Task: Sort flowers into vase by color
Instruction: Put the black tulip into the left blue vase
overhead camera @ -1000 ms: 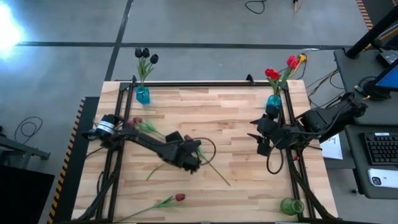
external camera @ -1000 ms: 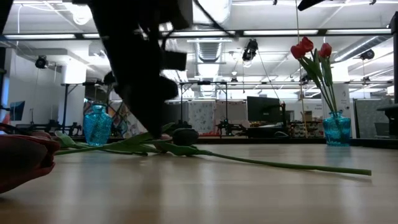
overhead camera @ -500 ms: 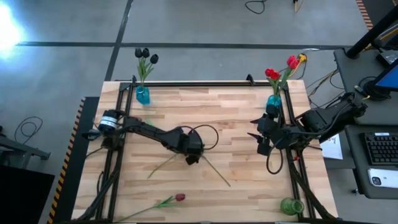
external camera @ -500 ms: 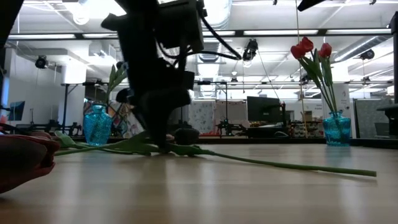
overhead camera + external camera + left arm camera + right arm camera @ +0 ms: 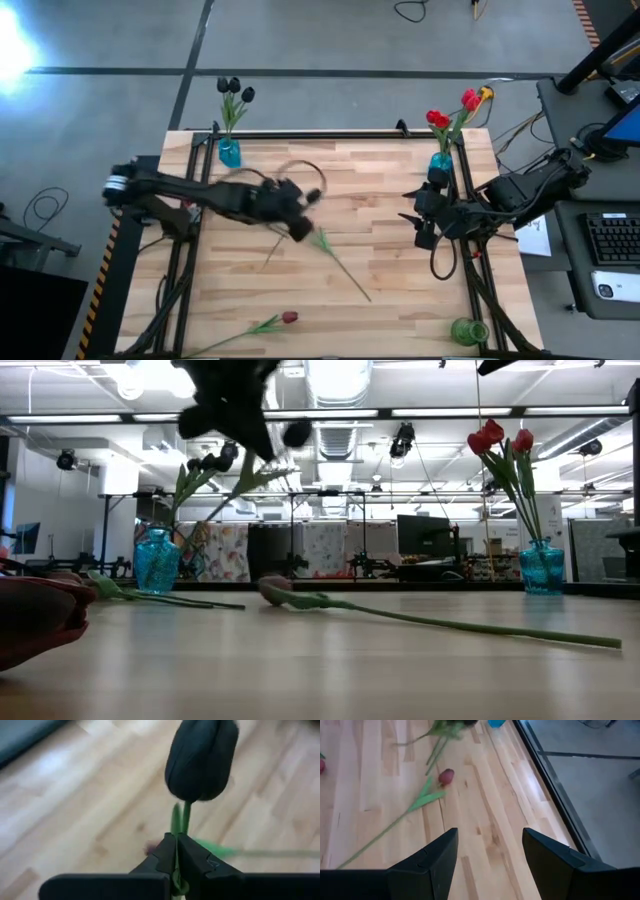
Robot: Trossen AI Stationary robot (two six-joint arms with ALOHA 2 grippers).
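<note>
Wooden table point(image 5: 380, 190) | left gripper point(image 5: 176, 851) clamps black tulip point(image 5: 201, 757) by its stem, lifted mid-table | right gripper point(image 5: 489, 850) half open, idle | advice: carry upright to black-flower vase point(image 5: 229, 152), lower stem first.

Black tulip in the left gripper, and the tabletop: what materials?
Black tulip: likely fabric or soft plastic, matte, smooth unnaturally uniform head, pinched at its stem by the left gripper. Tabletop: light wood planks, visible grain and seams, low sheen.

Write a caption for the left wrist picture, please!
Left gripper pinching a black tulip by its stem above the wooden table.
</note>
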